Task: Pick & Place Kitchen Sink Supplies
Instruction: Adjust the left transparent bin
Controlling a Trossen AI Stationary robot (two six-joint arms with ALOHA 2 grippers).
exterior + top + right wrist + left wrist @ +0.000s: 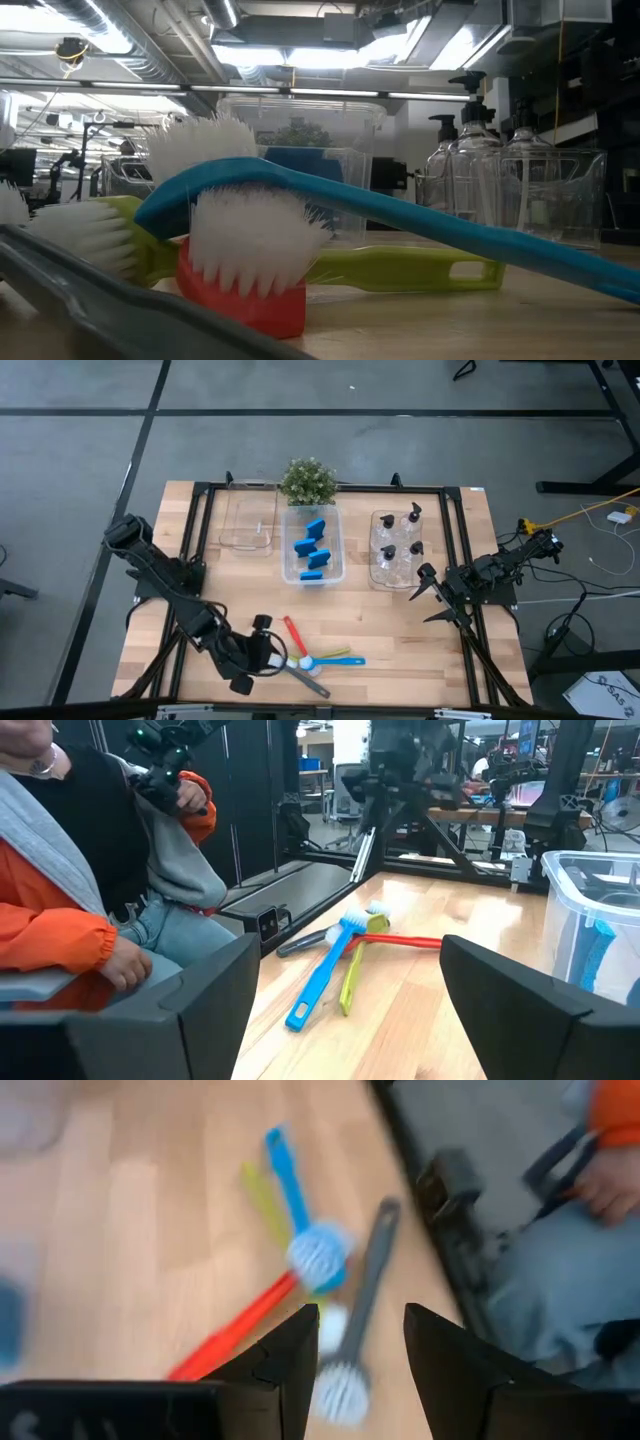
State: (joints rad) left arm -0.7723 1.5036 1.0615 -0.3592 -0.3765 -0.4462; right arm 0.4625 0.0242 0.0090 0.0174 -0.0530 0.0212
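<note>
Left wrist view: grey brush (362, 1302) seemingly lies between parted fingers (290, 1370).

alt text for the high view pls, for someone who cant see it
Seen from above, the left gripper hovers open by four crossed brushes at the table's near edge. Behind sit three clear bins: one empty, one with blue sponges, one with pump bottles.

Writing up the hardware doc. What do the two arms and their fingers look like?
Both arms are dark, near-black, jointed links. The left gripper's two fingers are black, matte wedges tapering to a point. The right gripper ends in slim black prongs; its fingers are broad, flat, dark-grey blades.
</note>
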